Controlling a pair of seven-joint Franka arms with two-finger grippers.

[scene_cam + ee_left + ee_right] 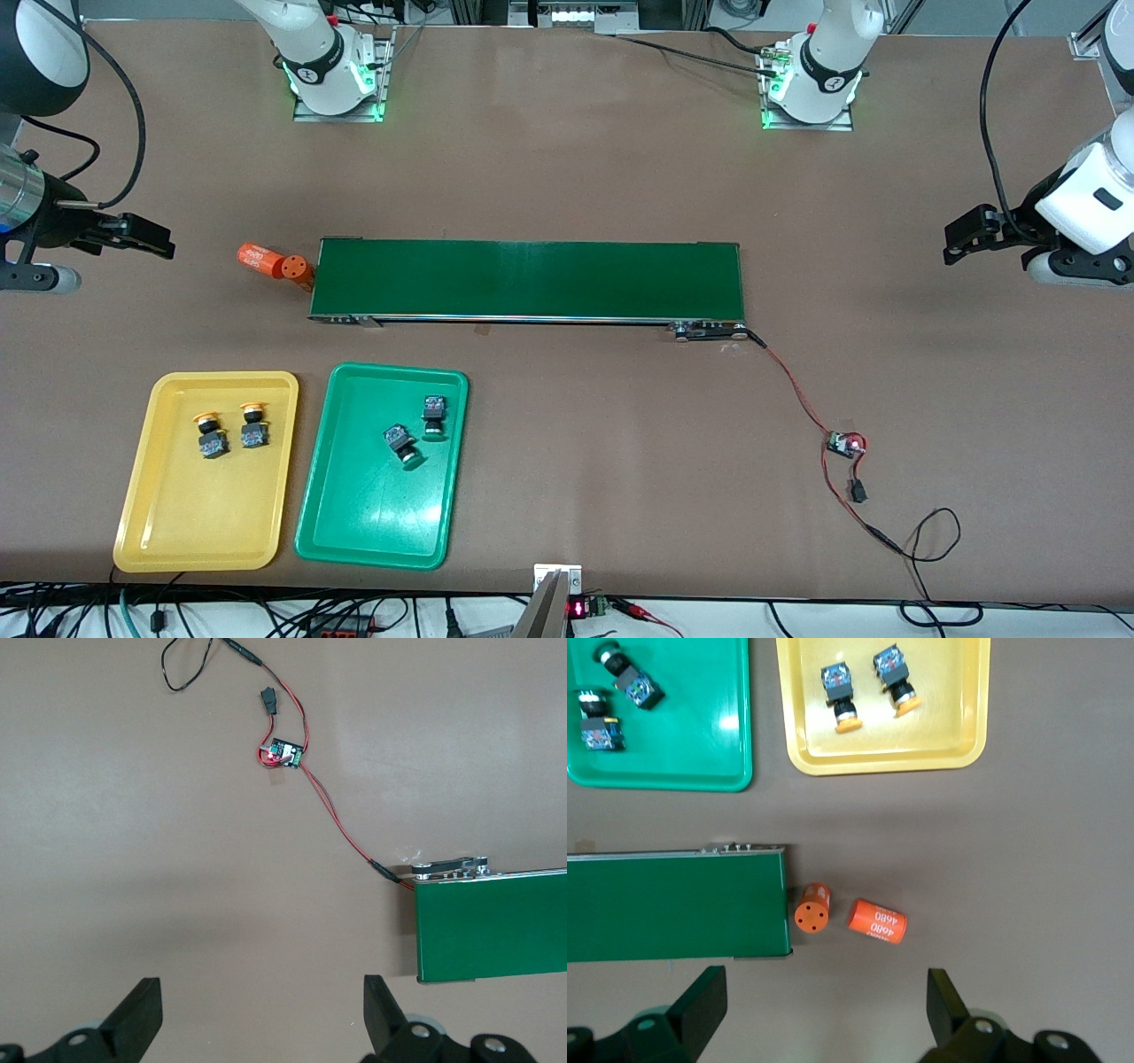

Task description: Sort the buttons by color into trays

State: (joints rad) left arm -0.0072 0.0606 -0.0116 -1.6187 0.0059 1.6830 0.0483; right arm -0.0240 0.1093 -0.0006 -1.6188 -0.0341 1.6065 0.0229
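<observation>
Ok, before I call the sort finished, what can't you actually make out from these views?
- Two dark-bodied buttons in the green plastic tray: cap colour too small to confirm in the front view.
- Right claw and left claw: wrist views cut off everything but the open fingers.
- Second orange cylinder: partly hidden by the dark-green conveyor belt end in the front view.

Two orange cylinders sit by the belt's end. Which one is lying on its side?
The orange cylinder printed "4680", farther from the conveyor belt, lies on its side. The other cylinder, against the belt's end, shows its round holed face.

"4680" printed on the lying orange cylinder (877, 921) — beside the conveyor belt (673, 904) end, nothing else legible
</observation>
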